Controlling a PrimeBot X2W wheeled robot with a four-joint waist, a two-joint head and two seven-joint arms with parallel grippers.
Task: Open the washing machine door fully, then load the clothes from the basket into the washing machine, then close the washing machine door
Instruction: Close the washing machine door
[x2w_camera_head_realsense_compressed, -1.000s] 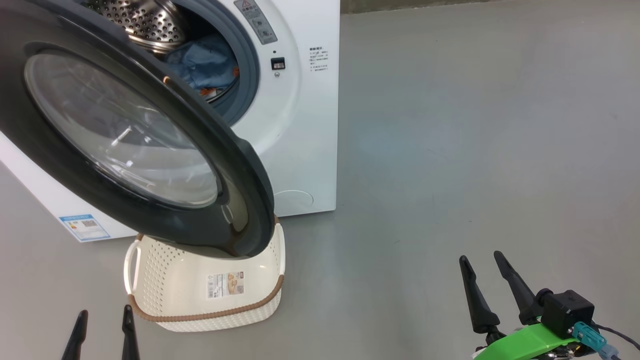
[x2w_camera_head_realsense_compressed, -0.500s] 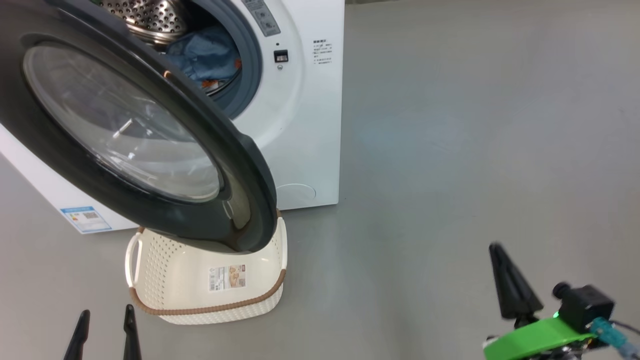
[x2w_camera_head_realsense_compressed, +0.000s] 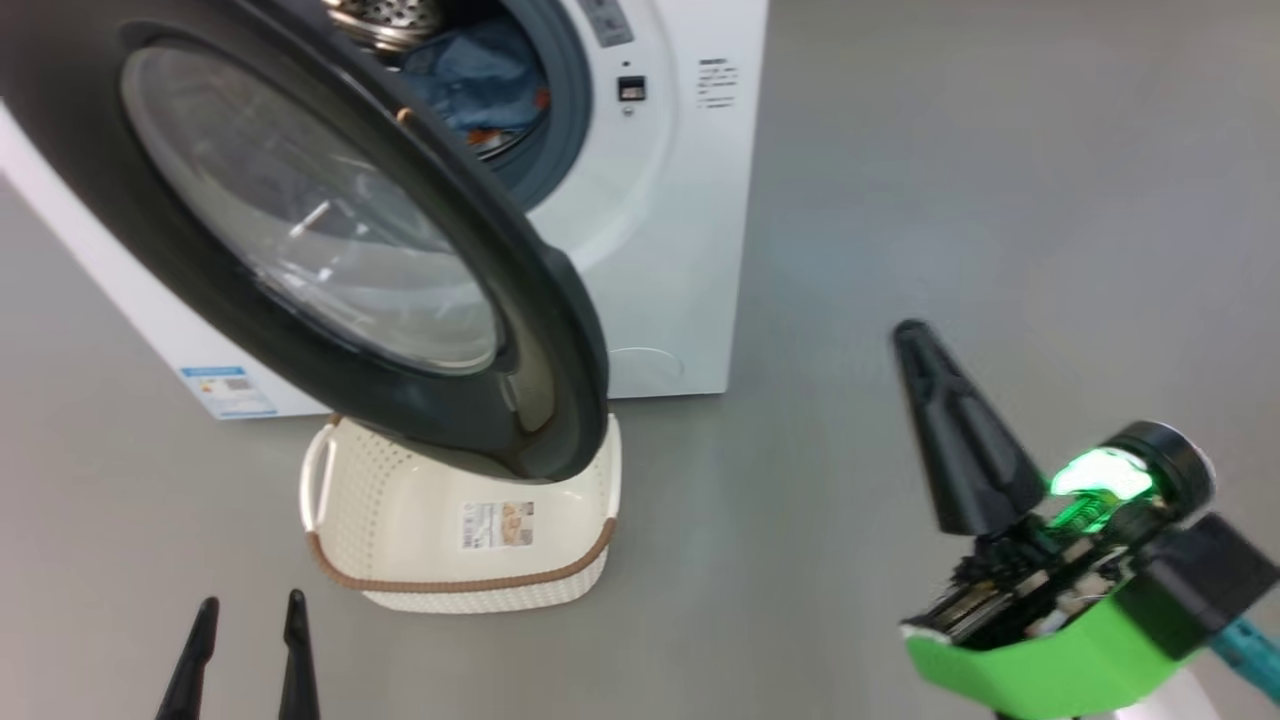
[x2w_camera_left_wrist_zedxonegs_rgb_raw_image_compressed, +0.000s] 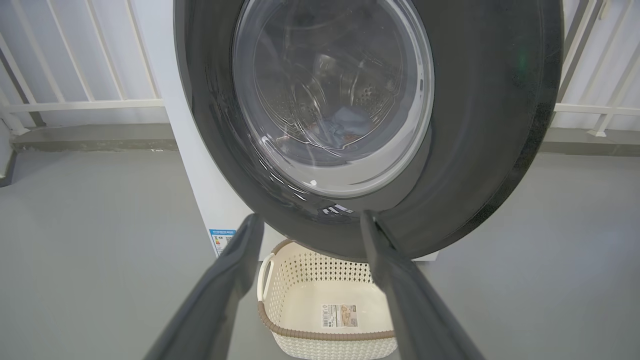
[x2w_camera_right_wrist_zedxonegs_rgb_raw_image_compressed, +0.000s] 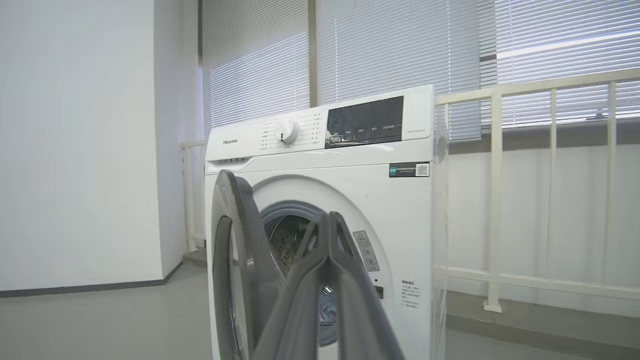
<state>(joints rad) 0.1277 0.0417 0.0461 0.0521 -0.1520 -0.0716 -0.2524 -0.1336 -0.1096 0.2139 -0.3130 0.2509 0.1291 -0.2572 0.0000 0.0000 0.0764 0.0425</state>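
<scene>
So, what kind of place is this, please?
Probably a laundry corner, perhaps an enclosed balcony or a test room: a white front-loading washing machine stands on a grey floor, a laundry basket before it, with window blinds and a white railing behind.

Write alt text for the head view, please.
A white washing machine has its round black-rimmed door swung open above an empty-looking cream basket on a grey floor; blue clothes lie inside. The right gripper, shut, shows at lower right; the left gripper, open, at lower left.
</scene>
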